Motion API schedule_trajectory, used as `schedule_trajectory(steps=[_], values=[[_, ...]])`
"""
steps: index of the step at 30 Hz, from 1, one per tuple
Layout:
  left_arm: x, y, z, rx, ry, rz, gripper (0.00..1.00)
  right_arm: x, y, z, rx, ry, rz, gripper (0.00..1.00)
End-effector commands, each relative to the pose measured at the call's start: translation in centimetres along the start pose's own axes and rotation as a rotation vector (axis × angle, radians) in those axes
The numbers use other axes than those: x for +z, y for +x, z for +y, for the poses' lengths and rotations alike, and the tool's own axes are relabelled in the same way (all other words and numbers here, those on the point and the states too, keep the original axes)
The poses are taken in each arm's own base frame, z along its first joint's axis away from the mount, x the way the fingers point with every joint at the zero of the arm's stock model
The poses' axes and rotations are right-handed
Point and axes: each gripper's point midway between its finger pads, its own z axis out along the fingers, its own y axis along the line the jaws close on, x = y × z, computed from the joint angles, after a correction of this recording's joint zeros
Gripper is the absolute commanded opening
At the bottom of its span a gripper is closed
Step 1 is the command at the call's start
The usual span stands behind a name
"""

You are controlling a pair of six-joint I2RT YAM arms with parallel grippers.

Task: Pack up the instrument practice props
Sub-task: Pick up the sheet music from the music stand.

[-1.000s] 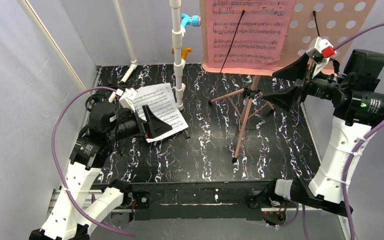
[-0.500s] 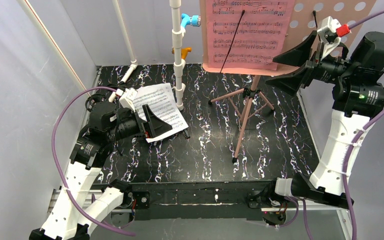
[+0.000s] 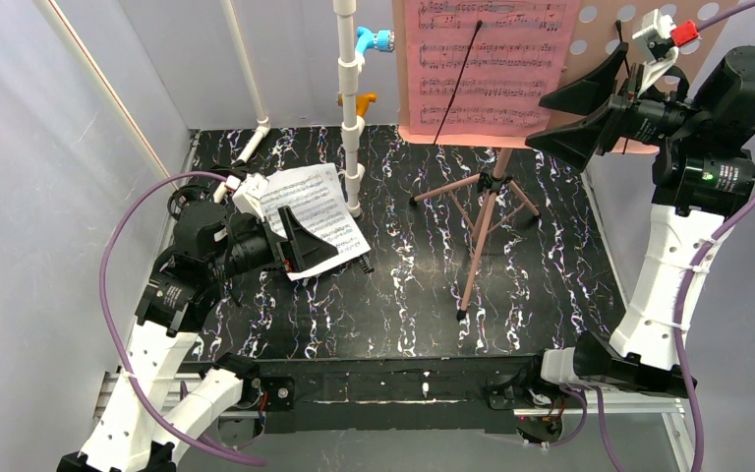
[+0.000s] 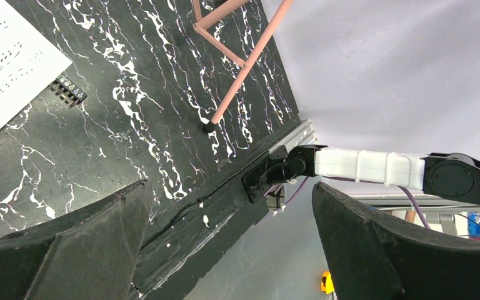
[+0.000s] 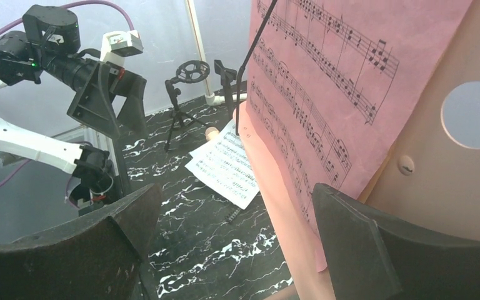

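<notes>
Nearest me, the left end effector (image 3: 315, 246) hangs with its jaws wide and empty well above the white sheet-music page (image 3: 310, 211), which lies flat on the tabletop (image 3: 403, 295). I judge that page light and limp. It will be hard to pinch while flat, so I would work on a corner or a free edge.

Further back, the pink music stand (image 3: 482, 231) stands on thin tripod legs. It looks light and top-heavy, so I expect it to tip if pushed. The central pole is the safest place to take hold.

At the far end, a pink page (image 3: 487, 64) rests on the hole-punched desk (image 5: 450, 181) under a thin black wire arm (image 3: 457, 84). The right end effector (image 3: 541, 120), fully spread and holding nothing, faces the page's right edge, where I would grip.

Compared with a second ago, the right arm has risen from below the desk's lower lip to in front of the desk. The left arm has not moved.
</notes>
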Motion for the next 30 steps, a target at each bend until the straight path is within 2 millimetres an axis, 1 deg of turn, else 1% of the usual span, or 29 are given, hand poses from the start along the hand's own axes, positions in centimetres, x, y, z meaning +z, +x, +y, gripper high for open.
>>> schedule_trajectory(steps=[1, 8, 17, 23, 30], values=[[-0.2, -0.1, -0.3, 0.01, 0.009, -0.009, 0.98, -0.2, -1.5, 0.0, -0.038, 0.003, -0.015, 1.0], [-0.3, -0.1, -0.3, 0.011, 0.009, -0.012, 0.98, -0.4, -1.9, -0.6, -0.024, 0.011, -0.022, 1.0], [-0.4, 0.0, -0.4, 0.011, 0.012, -0.012, 0.98, -0.7, -2.4, -0.7, -0.029, 0.017, -0.027, 1.0], [-0.4, 0.0, -0.4, 0.011, 0.013, -0.013, 0.98, -0.8, -2.4, -0.9, -0.017, 0.019, -0.028, 1.0], [-0.3, 0.0, -0.4, 0.01, 0.014, -0.011, 0.98, -0.8, -2.1, -1.8, 0.017, 0.035, -0.033, 1.0]])
